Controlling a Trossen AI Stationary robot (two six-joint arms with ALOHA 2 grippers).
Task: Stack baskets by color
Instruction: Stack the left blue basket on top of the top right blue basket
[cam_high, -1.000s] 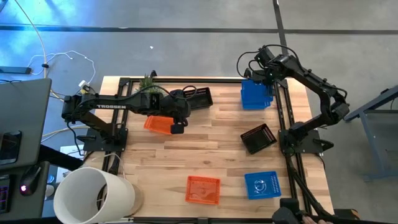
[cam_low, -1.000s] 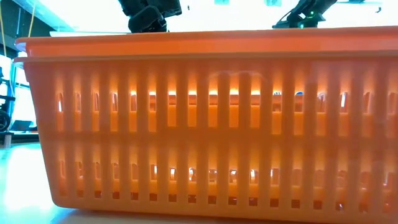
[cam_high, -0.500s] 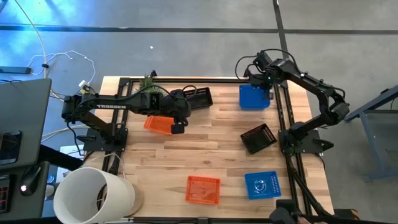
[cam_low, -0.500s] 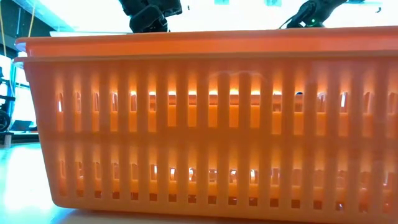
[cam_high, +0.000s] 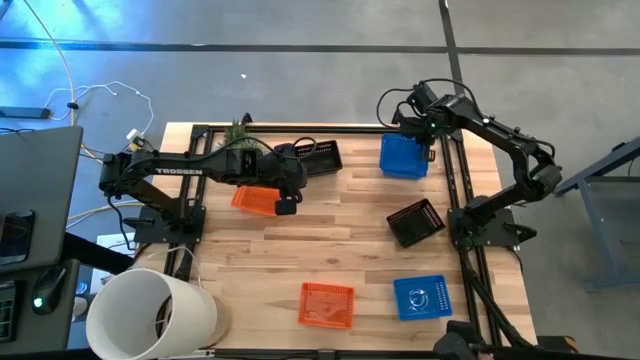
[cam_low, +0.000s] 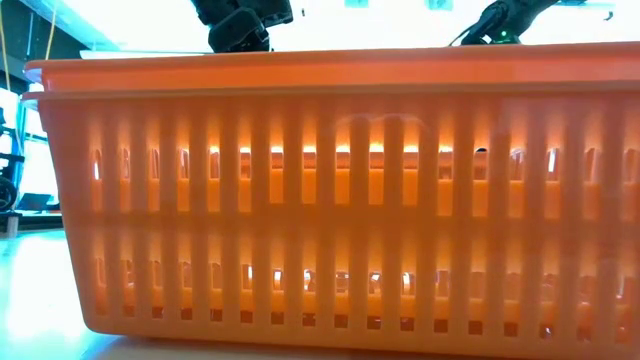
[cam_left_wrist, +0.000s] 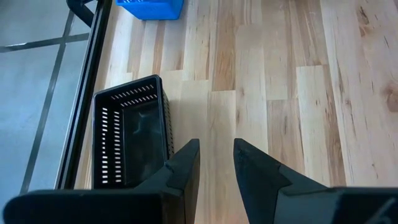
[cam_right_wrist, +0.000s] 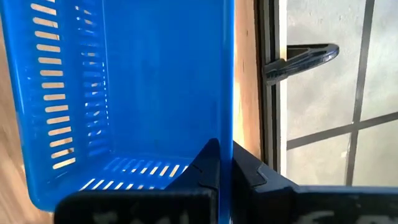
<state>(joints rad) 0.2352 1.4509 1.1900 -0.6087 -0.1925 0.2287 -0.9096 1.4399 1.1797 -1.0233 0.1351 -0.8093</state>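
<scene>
My right gripper (cam_right_wrist: 225, 163) is shut on a blue basket (cam_high: 404, 156) at the table's far right corner. My left gripper (cam_left_wrist: 214, 165) hangs open over bare wood near the table's middle, with nothing between its fingers. Beside it, an orange basket (cam_high: 255, 199) lies partly under the left arm. A black basket (cam_left_wrist: 129, 130) rests on its bottom at the far edge. A second black basket (cam_high: 416, 222), an orange basket (cam_high: 327, 304) and another blue basket (cam_high: 421, 297) sit on the table. The near orange basket (cam_low: 320, 200) fills the low view. My right gripper pinches the blue basket's side wall (cam_right_wrist: 227, 118) at the rim, on the side toward the table's right edge. One finger is inside the basket and one outside. The fingers come steeply from above. Whether the basket's bottom is on the table, I cannot tell.
A big white bucket (cam_high: 150, 315) lies at the near left corner. A small green plant (cam_high: 238, 130) stands at the far edge behind the left arm. A black frame rail (cam_high: 448, 180) runs along the right side. Bare wood lies in the table's middle.
My right gripper has sunk a little and rolled, still shut on the blue basket. The basket has gone from tilted to nearly level and has shifted slightly toward the table's left.
</scene>
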